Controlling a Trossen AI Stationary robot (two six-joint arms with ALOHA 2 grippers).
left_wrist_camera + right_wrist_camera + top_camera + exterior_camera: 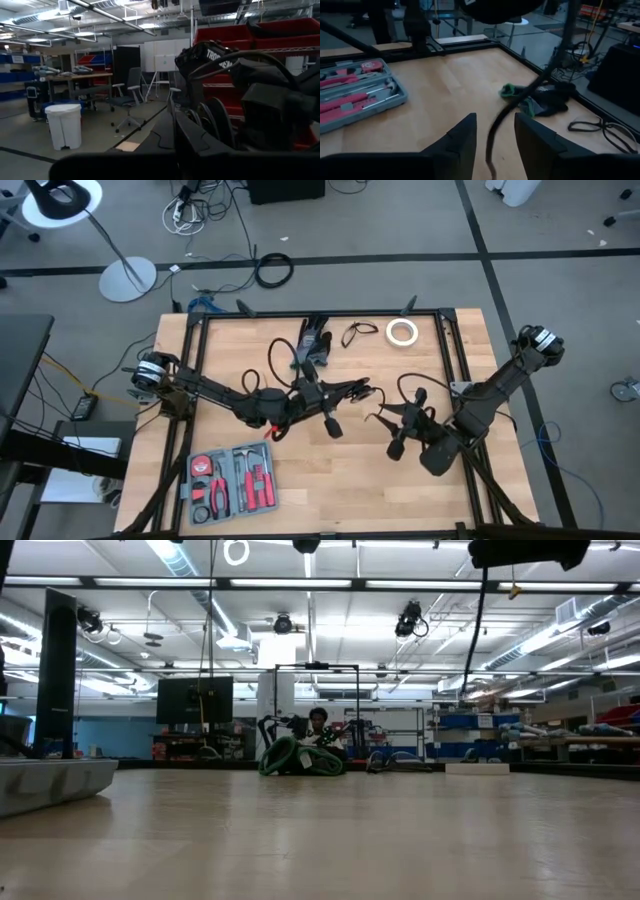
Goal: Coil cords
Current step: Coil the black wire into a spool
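A thin black cord (378, 400) runs through the air between my two grippers above the table's middle. My left gripper (350, 391) points toward the table's right edge and is shut on the cord's far part. My right gripper (495, 145) is open. The cord (520, 100) slants down between its fingers and ends in a free tail there, and I cannot see it touch them. A pair of black eyeglasses lies flat on the table near the far edge. I cannot make out a round bundle. My left gripper holds the cord near its left end (362, 391), coming level from the table's left. The gripper's own body hides the place of contact. The cord is lifted clear of the table and slants down to its free tail (490, 162).
A white tape roll (402, 331) lies beside the eyeglasses. Green and black gloves (312, 345) lie at the far middle. A grey tool case (230, 480) stands open at the near left. A thicker black cable ring (273, 270) lies on the floor beyond the table.
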